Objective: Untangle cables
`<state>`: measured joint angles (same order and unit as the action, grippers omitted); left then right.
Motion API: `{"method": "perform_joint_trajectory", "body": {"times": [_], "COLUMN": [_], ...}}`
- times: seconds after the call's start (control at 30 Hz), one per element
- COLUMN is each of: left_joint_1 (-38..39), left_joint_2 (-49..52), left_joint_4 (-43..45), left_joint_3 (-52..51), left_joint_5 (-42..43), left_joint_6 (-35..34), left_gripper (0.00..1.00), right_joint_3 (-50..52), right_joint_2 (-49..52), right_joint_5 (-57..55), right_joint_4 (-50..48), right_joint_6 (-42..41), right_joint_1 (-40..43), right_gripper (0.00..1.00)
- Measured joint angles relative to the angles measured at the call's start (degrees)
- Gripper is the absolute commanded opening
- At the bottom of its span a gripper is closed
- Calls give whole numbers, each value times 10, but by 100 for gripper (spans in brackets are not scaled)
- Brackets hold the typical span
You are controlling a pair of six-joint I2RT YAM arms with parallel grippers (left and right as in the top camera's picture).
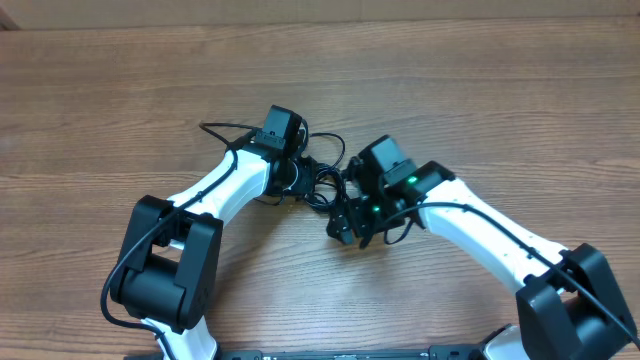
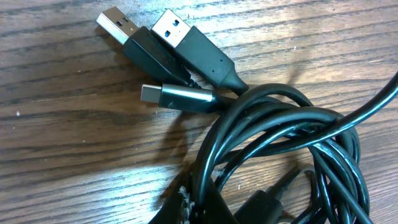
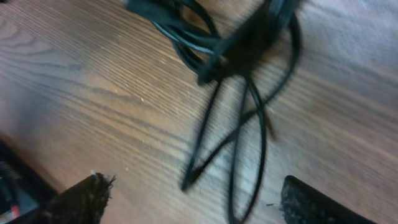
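The left arm (image 1: 225, 185) and right arm (image 1: 480, 228) angle inward, wrists nearly meeting. The left gripper (image 1: 295, 175) is pinched fully closed, and only a sliver of its fingers (image 2: 193, 208) shows. The right gripper (image 3: 199, 202) gapes wide, its fingertips (image 3: 84, 194) far apart.

Overhead, the left arm (image 1: 235, 178) and right arm (image 1: 470, 225) cover most of the cables (image 1: 322, 180); what shows is too small for you to count. Your right wrist view is blurred. Your left wrist view crops them at bottom and right.
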<state>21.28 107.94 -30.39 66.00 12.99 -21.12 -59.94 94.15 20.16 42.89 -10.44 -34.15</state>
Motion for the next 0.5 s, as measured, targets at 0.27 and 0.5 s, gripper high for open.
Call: {"method": "perform_joint_trajectory", "body": {"times": [0.27, 0.5], "left_joint_1": [-6, -23], "left_joint_2": [0, 0], "left_joint_4": [0, 1], "left_joint_3": [0, 0], "left_joint_5": [3, 9], "left_joint_6": [-2, 2], "left_gripper": [4, 4], "right_joint_3": [0, 0], "right_joint_2": [14, 38], "right_joint_5": [-44, -58], "right_joint_4": [-64, -32], "right_joint_6": [-28, -69], "right_joint_1": [-46, -45], "right_gripper": [37, 4]}}
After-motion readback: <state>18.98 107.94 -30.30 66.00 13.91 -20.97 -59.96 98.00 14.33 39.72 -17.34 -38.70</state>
